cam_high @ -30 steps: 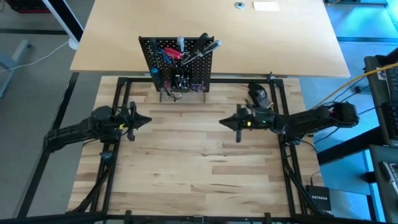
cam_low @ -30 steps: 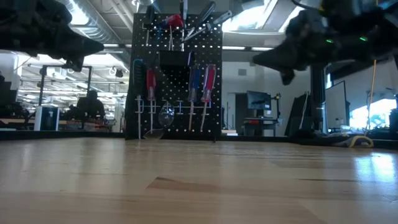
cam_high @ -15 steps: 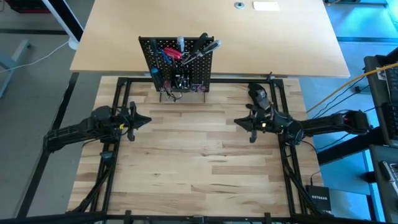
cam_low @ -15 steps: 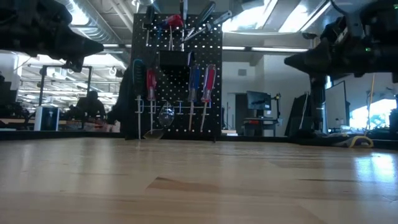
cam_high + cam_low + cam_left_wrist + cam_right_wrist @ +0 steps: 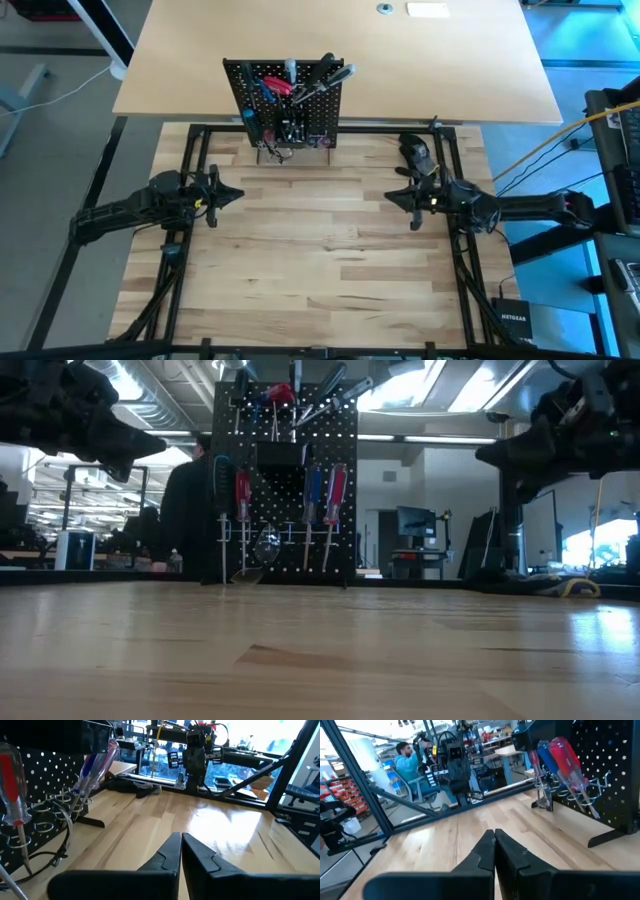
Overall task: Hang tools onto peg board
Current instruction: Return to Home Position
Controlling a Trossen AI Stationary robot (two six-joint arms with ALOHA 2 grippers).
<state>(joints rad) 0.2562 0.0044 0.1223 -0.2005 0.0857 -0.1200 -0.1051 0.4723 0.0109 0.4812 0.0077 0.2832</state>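
The black peg board (image 5: 288, 103) stands upright on its wire feet at the table's far edge, middle. Screwdrivers with red and blue handles (image 5: 325, 492) hang on its front, and more tools (image 5: 300, 82) sit along its top. My left gripper (image 5: 238, 193) hovers shut above the table's left part, pointing level toward the middle. My right gripper (image 5: 390, 196) hovers shut over the right part, pointing level toward the left one. Both hold nothing. In the wrist views the fingers (image 5: 181, 851) (image 5: 494, 846) lie closed together.
A dark rounded lump (image 5: 415, 150) lies on the table at the far right, just beyond my right gripper. A black frame (image 5: 452, 140) borders the wooden top. A person (image 5: 190, 510) stands in the room behind the peg board. Bare wood (image 5: 320, 260) spans the middle.
My right gripper has drawn back toward the table's right edge, away from the middle, staying level and shut. In the room behind, a person has walked in beside the peg board.
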